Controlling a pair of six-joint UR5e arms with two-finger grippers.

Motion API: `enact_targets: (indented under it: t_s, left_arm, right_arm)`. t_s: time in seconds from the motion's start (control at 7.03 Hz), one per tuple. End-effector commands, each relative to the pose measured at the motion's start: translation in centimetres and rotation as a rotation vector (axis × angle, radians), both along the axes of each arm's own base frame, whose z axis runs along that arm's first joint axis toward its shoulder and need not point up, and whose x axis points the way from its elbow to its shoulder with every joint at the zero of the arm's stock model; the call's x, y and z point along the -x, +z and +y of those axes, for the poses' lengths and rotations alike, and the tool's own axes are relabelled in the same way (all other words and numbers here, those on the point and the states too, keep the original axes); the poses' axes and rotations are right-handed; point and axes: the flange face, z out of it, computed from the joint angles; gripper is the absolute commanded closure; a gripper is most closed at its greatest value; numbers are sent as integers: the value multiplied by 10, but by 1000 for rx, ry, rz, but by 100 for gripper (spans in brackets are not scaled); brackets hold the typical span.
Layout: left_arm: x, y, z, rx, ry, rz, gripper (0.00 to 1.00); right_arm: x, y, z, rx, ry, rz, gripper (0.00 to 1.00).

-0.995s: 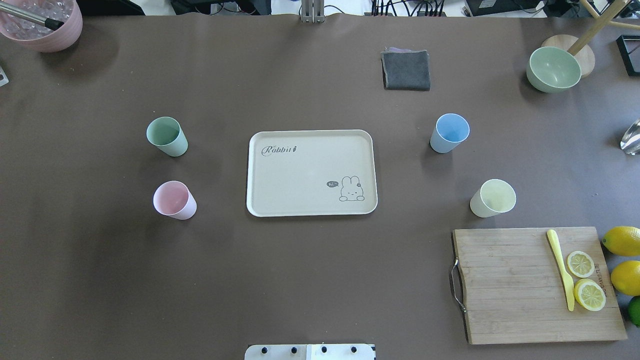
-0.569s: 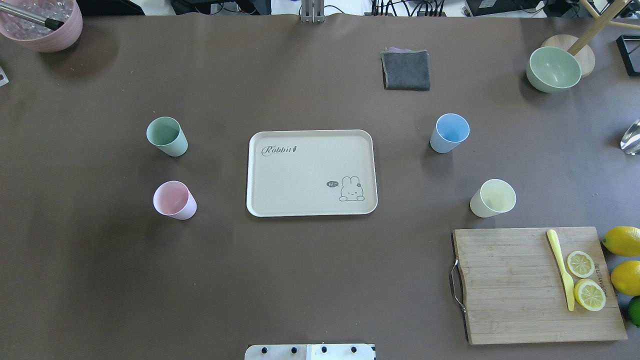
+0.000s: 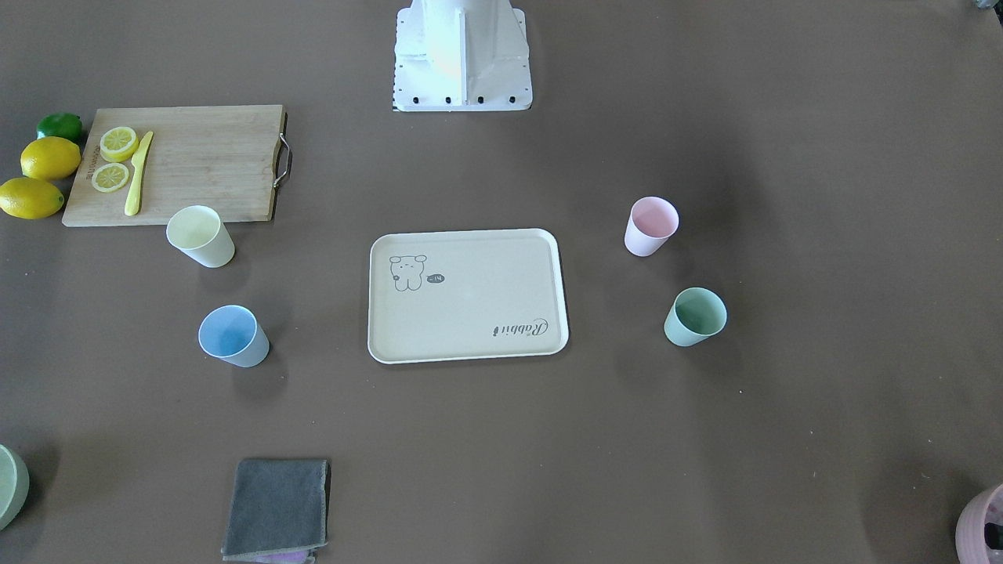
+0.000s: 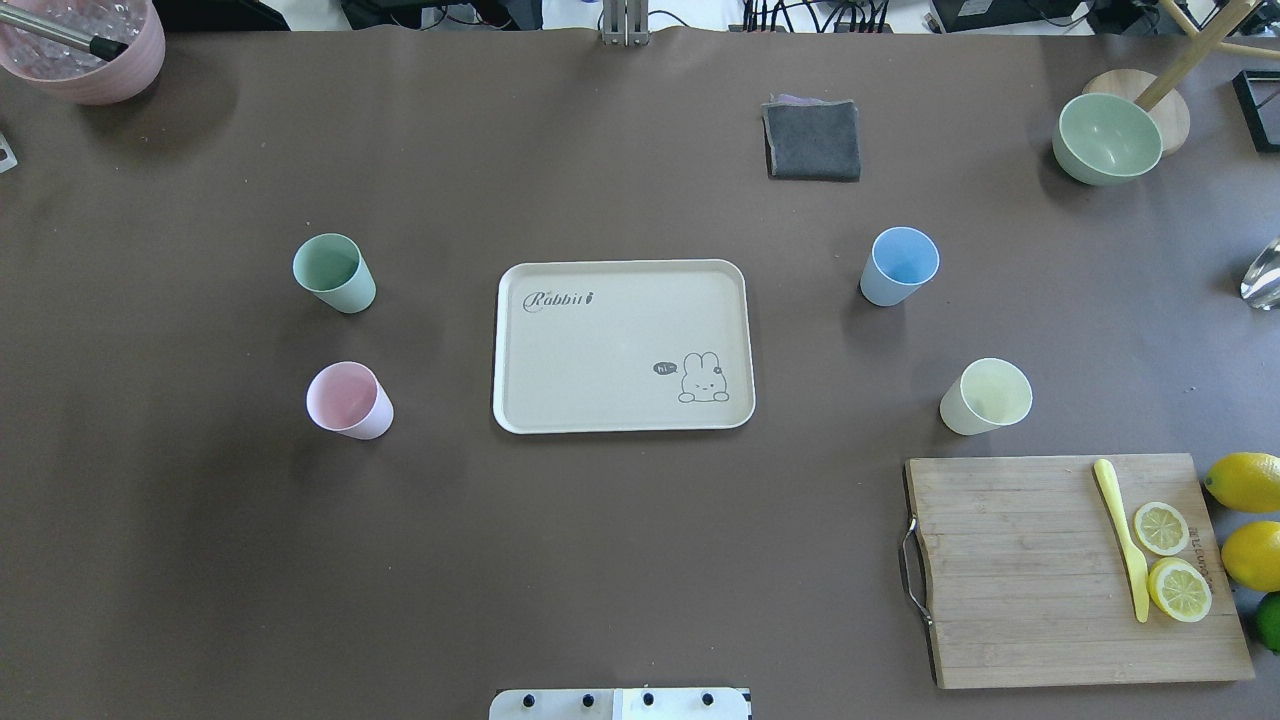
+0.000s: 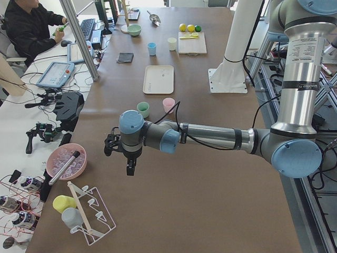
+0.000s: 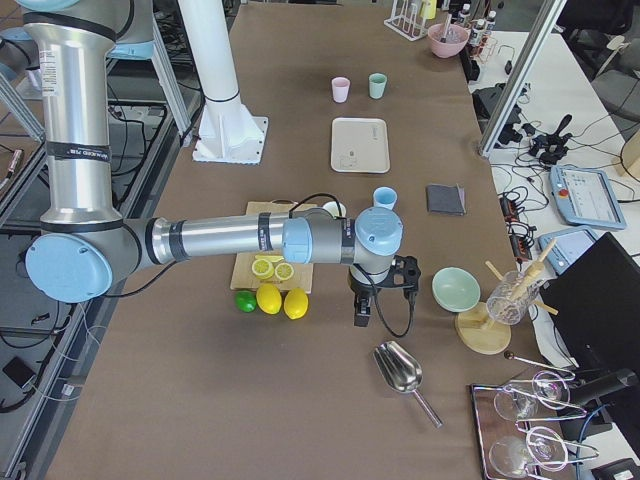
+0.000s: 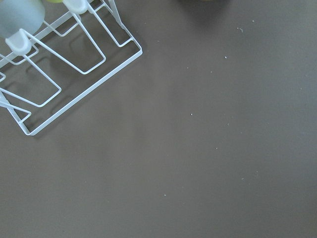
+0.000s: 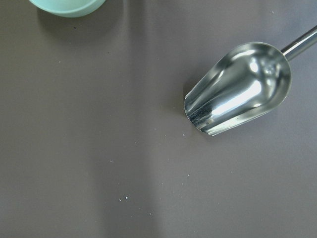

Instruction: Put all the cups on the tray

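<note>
A robotics lab, shown by its teach pendant (image 5: 55, 74) and keyboard (image 5: 86, 27).

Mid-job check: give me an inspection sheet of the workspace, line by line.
Surface: brown table, flat.
Job's things: tray bare; green cup, pink cup on the robot's left of it, blue cup, yellow cup on its right; all upright, off the tray.
Clutter: cutting board with lemon slices and knife, grey cloth, green bowl, pink bowl, scoop, wire rack.
Grippers: left gripper, right gripper over the table ends, far from cups; both open.
Cables: black cable loops at left wrist.
Surroundings: person seated at side bench.
</note>
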Motion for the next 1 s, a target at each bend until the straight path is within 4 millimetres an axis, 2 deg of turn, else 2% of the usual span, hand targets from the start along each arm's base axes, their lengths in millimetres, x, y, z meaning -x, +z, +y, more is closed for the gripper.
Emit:
enact_targets:
  t_s: [0.0,0.57,0.71,0.85]
  left_arm:
    - [0,-1,0,-2,-1,1,2]
    - [-1,-13,-5,-25,1,4,2]
    - [-2,-19,-5,-40,6,13,2]
    - [-4,-28,-10,-58,7,6,2]
  right_arm:
    - [0,0,0,-1,-1,0,0]
    - [2,-9,-1,-50,-7,-2,0]
    - [7,-19,-10,-67,-11,0,0]
    - [27,-46,-32,-105,-34,-2,0]
